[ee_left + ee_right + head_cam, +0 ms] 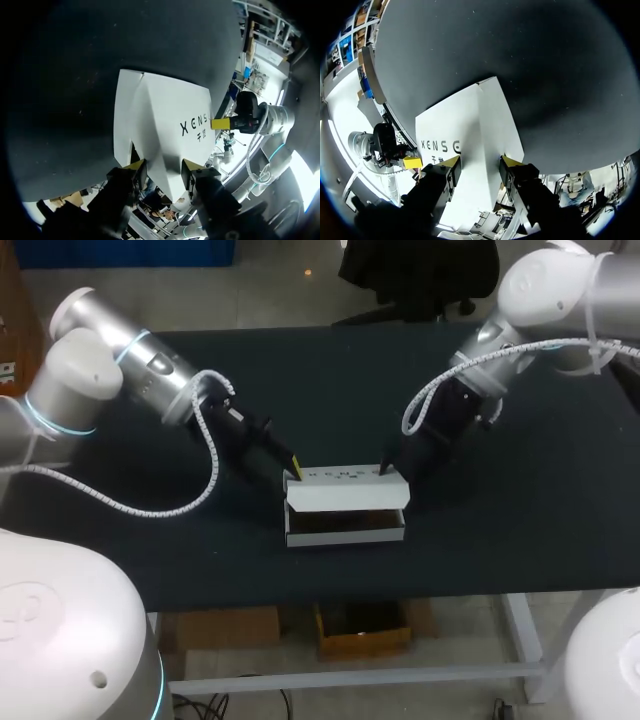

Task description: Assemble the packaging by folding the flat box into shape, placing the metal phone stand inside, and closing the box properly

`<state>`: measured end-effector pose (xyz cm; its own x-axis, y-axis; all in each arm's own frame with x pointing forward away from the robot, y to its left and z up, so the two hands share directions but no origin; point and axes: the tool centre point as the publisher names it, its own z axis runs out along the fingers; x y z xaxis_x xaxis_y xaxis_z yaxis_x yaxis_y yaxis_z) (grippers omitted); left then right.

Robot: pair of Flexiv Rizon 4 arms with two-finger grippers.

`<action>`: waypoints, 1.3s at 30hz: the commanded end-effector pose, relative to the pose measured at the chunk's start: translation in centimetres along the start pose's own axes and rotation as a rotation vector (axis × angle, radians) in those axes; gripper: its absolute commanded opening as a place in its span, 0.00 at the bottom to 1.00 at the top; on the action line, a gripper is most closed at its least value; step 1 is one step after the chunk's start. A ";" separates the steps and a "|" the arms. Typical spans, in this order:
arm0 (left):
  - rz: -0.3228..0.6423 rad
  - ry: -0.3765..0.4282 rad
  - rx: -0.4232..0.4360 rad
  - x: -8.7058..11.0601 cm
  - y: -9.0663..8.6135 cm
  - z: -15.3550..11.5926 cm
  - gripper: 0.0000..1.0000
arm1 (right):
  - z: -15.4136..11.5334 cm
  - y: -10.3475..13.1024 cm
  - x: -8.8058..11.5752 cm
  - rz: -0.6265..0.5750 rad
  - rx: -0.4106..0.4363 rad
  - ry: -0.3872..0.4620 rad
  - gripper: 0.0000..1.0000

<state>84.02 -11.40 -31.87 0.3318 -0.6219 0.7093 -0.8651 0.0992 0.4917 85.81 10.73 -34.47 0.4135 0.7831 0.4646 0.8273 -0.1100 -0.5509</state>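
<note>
**Both hands on the ends of the white box**

From the head view we see the box (pixel 345 502) lying lengthwise near the middle of the dark tabletop (pixel 500 540). Its white top panel is tilted up towards the back. A dark opening shows along the front, but we cannot make out what is inside. Our left hand (pixel 294 470) comes in from the left and meets the upper left corner of the box. Our right hand (pixel 386 470) comes in from the right and meets the upper right corner. From this height we cannot tell how far either pair of fingers stands apart.

In the left wrist view, the near end of the box (pixel 160 115) runs in between the left hand's (pixel 164 167) two yellow tips and past them toward the palm. One fingertip (pixel 134 165) lies against one side of the white card and the other against the opposite side, so this hand is pinching the end of the box. The rest of the box stretches ahead over the tabletop (pixel 75 100). At its far end, beside the printed panel, one yellow tip of the right hand (pixel 223 122) touches the card.

The right wrist view shows the same from the other end. The box (pixel 470 135) fills the gap between the right hand's (pixel 481 162) fingers. Both yellow fingertips (pixel 511 161) lie against its sides, pinching it. Ahead, at the far end, the left hand (pixel 412 162) rests at the box's edge.
</note>
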 end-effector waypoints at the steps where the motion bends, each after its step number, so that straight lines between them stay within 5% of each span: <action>1: -0.003 -0.001 -0.024 0.5 -0.6 0.2 0.46 | 0.0 0.1 0.6 0.002 0.012 -0.004 0.47; 39: -0.053 0.020 -0.066 1.3 -1.2 -1.1 0.47 | -0.7 0.5 1.9 0.027 0.058 -0.005 0.48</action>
<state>85.58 -11.18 -30.90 0.3840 -0.6105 0.6927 -0.8241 0.1117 0.5553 86.83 11.43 -33.45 0.4361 0.7811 0.4469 0.7974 -0.1052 -0.5942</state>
